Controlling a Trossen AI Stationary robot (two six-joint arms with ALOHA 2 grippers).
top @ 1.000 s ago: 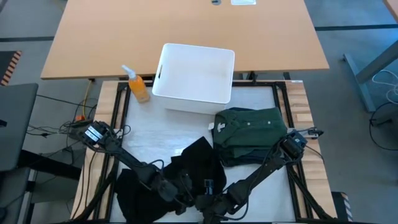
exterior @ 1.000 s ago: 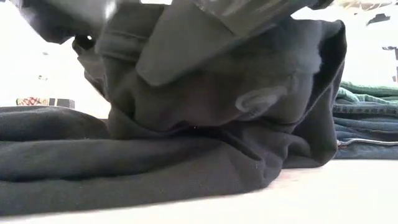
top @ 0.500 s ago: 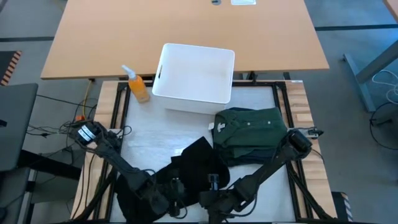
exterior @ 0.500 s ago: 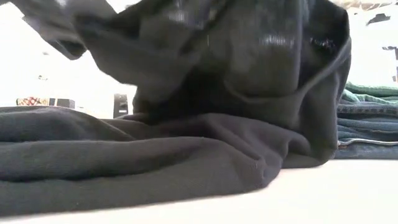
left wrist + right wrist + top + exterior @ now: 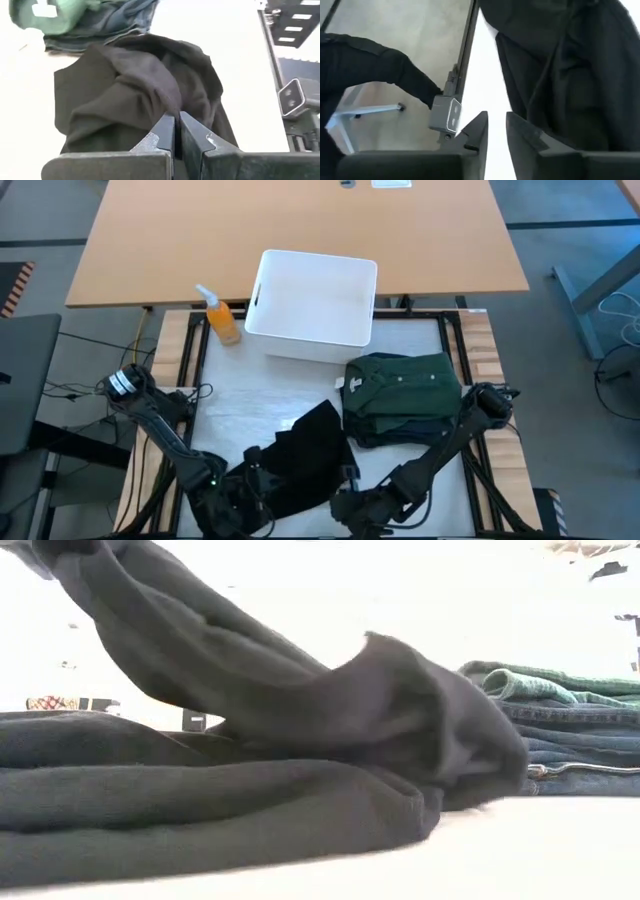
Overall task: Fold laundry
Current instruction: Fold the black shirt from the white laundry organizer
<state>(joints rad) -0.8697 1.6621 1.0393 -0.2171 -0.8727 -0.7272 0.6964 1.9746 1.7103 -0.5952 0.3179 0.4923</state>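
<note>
A black garment (image 5: 312,442) lies crumpled near the table's front middle; it also shows in the low view (image 5: 330,710). My left gripper (image 5: 252,480) is shut on its near left part and holds that part up. My right gripper (image 5: 347,502) is open and empty at the front edge, just beside the garment's right side (image 5: 560,75). A second dark garment (image 5: 180,810) lies flat under and left of the black one. A folded dark green shirt (image 5: 402,383) rests on blue denim (image 5: 585,750) at the right. My left gripper pinches a bunched part of the black garment (image 5: 169,106) between its two fingers, at the garment's near left end. Creases run from the fingers out into the cloth. That end is lifted and slopes down (image 5: 150,630) to the rest, which lies on the table.
A white plastic bin (image 5: 313,302) stands at the far middle, with an orange spray bottle (image 5: 222,320) to its left. The folded stack fills the right middle. Bare white tabletop (image 5: 250,395) lies between the bin and the black garment.
My left gripper has shut on the black garment and risen, moving a little to the left. The garment's right part, lifted high a second ago, has dropped onto the table in a heap, while its left end stays raised. My right gripper has risen and moved a little to the right.
</note>
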